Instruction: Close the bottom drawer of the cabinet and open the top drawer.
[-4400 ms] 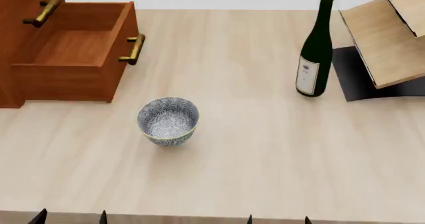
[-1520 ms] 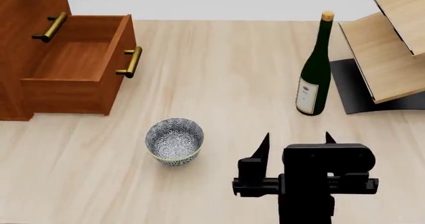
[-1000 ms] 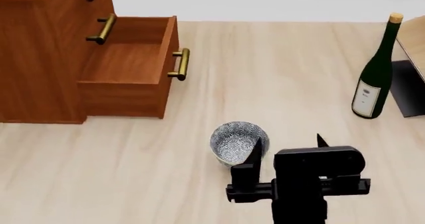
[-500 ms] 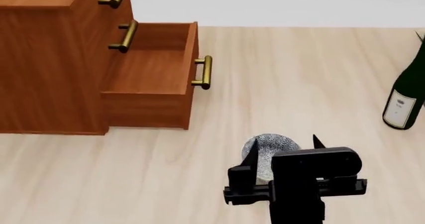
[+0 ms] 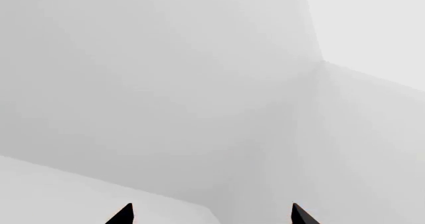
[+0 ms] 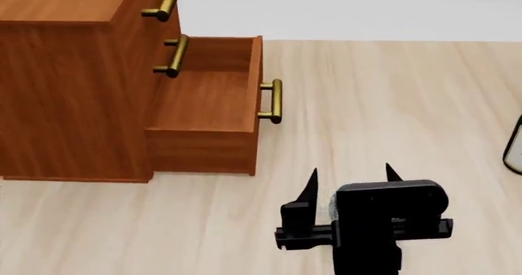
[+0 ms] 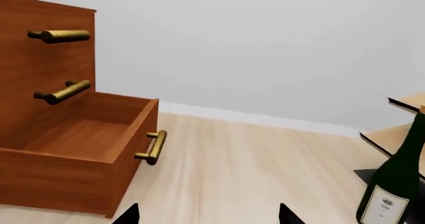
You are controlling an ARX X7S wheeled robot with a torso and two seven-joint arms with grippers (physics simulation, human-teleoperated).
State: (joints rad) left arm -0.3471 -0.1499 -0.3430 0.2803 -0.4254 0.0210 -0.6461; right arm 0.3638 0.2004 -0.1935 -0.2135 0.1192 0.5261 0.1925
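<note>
nothing of the task done yet, judging by the scene: bottom drawer (image 6: 214,107) pulled well out of the cabinet (image 6: 69,82) on the pale surface (image 6: 383,104), its brass handle (image 6: 273,101) facing the right gripper (image 6: 349,178); top drawer (image 7: 47,37) flush and shut. right gripper released, fingers spread, empty, near the drawer front but apart from it; left gripper (image 5: 209,215) likewise parted, facing only blank wall. left to do: pushing the bottom drawer in, then pulling the top one out.
</note>
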